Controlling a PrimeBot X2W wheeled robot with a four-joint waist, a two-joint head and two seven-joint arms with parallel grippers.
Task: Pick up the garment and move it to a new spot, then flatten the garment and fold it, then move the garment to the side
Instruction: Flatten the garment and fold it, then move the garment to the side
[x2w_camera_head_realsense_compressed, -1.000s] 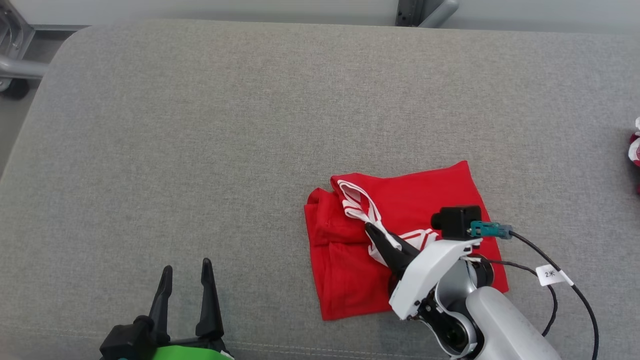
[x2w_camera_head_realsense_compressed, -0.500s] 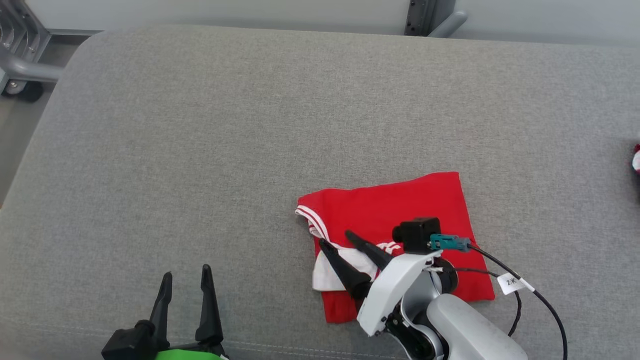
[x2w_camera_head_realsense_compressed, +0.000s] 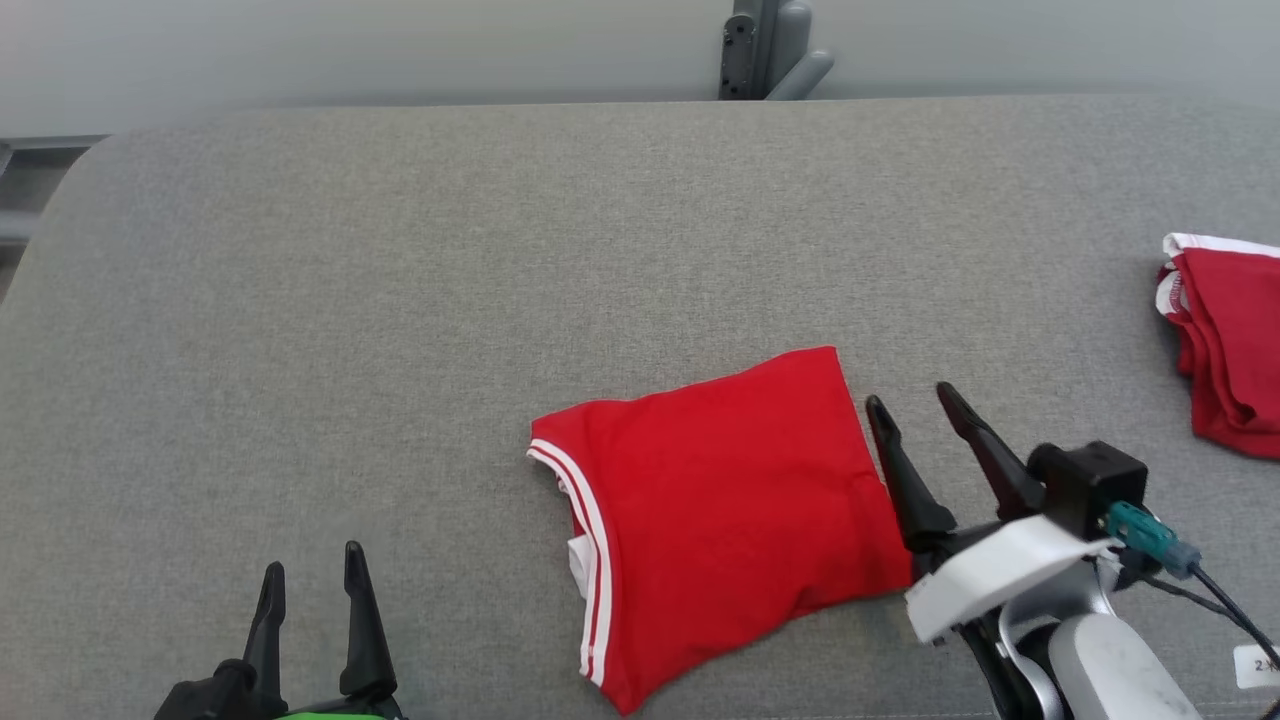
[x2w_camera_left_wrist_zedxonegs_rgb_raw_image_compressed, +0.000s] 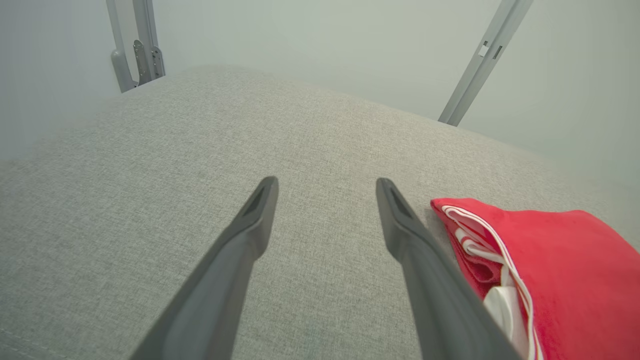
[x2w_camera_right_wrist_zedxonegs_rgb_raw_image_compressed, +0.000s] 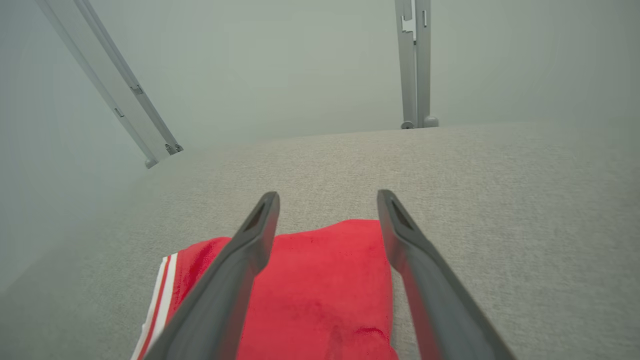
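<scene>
Both end effectors are open and empty: your right end effector (x2w_camera_head_realsense_compressed: 910, 395) sits just beside the folded red garment (x2w_camera_head_realsense_compressed: 720, 500), which lies at its eight o'clock on the bench (x2w_camera_head_realsense_compressed: 400, 250), while the left end effector (x2w_camera_head_realsense_compressed: 312, 560) hangs well apart.

No legible text (tag (x2w_camera_head_realsense_compressed: 1262, 666) cropped)

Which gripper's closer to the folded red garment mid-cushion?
Right. The right gripper sits just off the right edge of the folded red garment; the left gripper is well off to its left, across bare cushion.
</scene>
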